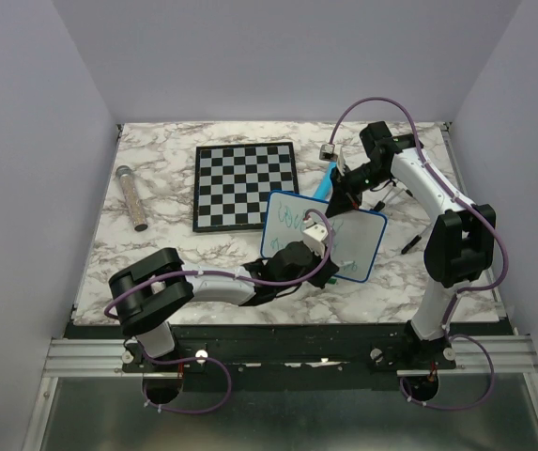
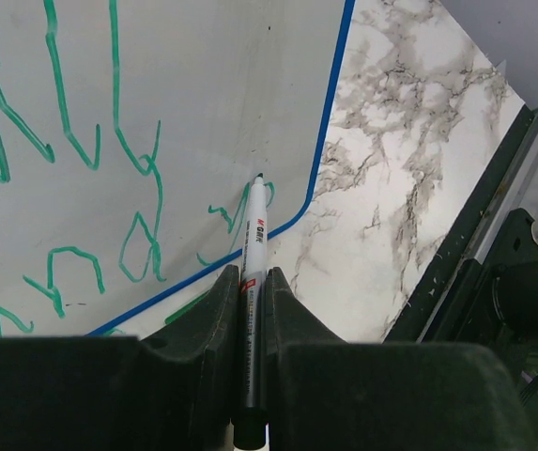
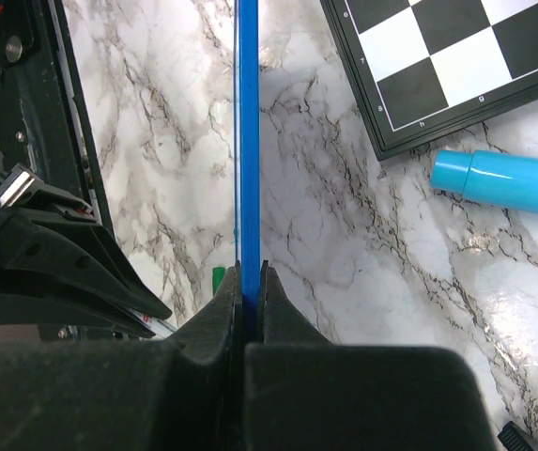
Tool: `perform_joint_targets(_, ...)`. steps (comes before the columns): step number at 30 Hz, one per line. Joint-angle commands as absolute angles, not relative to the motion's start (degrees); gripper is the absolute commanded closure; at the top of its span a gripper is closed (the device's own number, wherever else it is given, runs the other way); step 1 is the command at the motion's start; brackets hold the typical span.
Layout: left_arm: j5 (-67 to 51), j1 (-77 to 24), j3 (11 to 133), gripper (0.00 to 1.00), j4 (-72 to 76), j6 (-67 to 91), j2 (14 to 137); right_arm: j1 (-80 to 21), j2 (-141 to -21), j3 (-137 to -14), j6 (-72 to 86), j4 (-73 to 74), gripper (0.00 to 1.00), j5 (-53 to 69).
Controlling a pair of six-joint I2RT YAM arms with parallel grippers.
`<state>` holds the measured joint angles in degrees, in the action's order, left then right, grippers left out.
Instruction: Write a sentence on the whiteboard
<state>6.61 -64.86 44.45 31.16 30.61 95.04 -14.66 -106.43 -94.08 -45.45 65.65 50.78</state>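
Note:
The whiteboard (image 1: 353,246), white with a thin blue rim, is held tilted above the marble table. My right gripper (image 3: 249,272) is shut on its blue rim (image 3: 247,141), seen edge-on. My left gripper (image 2: 254,282) is shut on a slim grey marker (image 2: 253,282); its tip touches the board (image 2: 203,85) near the rounded lower corner. The sentence (image 2: 81,141), green loopy letters in rows, covers the board's left part, and also shows in the top view (image 1: 292,218).
A black-and-white checkered board (image 1: 245,184) lies at the back middle. A light blue cylinder (image 3: 508,183) lies beside it. A speckled grey tube (image 1: 131,196) lies at the left. A small dark object (image 1: 410,245) lies right of the whiteboard.

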Motion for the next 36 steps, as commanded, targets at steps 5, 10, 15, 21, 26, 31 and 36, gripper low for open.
perform_joint_targets(5, 1.5, -64.3, 42.4, 1.0, 37.9, 29.4, 93.6, -15.2, -106.3, -94.0, -46.7, 64.9, 0.99, 51.5)
perform_joint_targets(10, 0.3, -64.5, 43.2, 1.0, 37.4, 29.4, 94.7, -15.3, -106.3, -94.0, -46.8, 64.9, 0.99, 51.5)
perform_joint_targets(15, 0.1, -64.8, 44.4, 1.0, 36.6, 29.7, 96.4, -15.3, -106.3, -94.1, -46.7, 64.9, 0.99, 51.5)
perform_joint_targets(21, 0.4, -64.9, 46.1, 1.0, 34.6, 29.9, 98.3, -15.2, -106.3, -94.1, -46.8, 64.9, 1.0, 51.4)
perform_joint_targets(26, 1.9, -64.9, 47.1, 1.0, 33.9, 30.0, 99.1, -15.2, -106.3, -94.1, -46.8, 64.9, 1.0, 51.4)
perform_joint_targets(31, 2.3, -64.9, 47.4, 1.0, 33.1, 30.0, 99.4, -15.3, -106.4, -94.1, -46.8, 65.0, 1.0, 51.5)
perform_joint_targets(36, 3.3, -64.9, 47.5, 1.0, 30.9, 30.0, 99.8, -15.3, -106.3, -94.1, -46.8, 65.0, 0.99, 51.4)
